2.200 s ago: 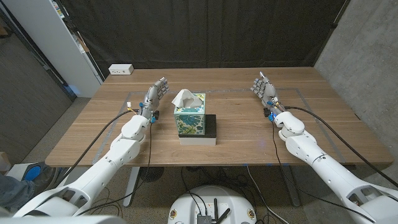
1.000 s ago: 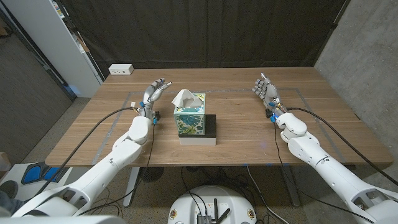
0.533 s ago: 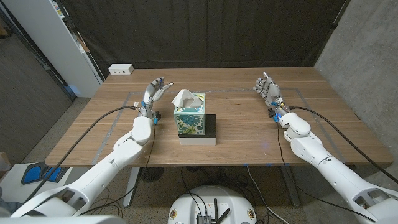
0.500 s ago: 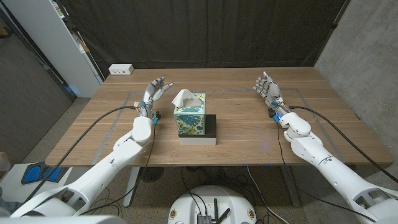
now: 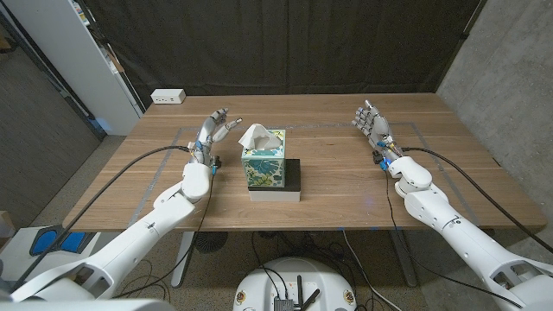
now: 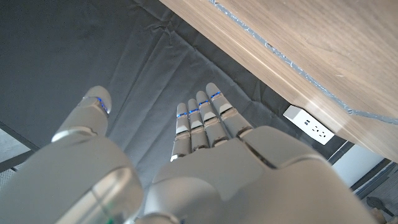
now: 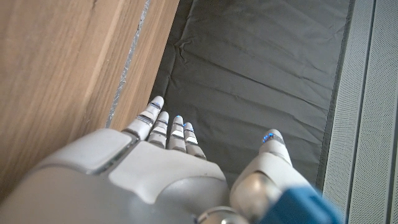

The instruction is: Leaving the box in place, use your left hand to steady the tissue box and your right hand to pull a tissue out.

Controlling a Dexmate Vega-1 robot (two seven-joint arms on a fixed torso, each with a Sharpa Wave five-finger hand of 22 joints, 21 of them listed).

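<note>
A teal floral tissue box stands on a black base at the middle of the table, with a white tissue sticking up from its top. My left hand is raised to the box's left, a short gap away, fingers spread and holding nothing. My right hand stands well to the right of the box, fingers apart and empty. The left wrist view shows my left hand from behind, its fingers extended. In the right wrist view my right hand also has straight fingers.
A white power strip lies at the table's far left corner, also seen as a power strip from the left wrist. A taped rectangle outline marks the wooden table. A dark curtain hangs behind, and a white cabinet stands at far left.
My left hand has turned toward the tissue box, its fingers spreading wider. My right hand has barely shifted. The box and tissue have not moved.
</note>
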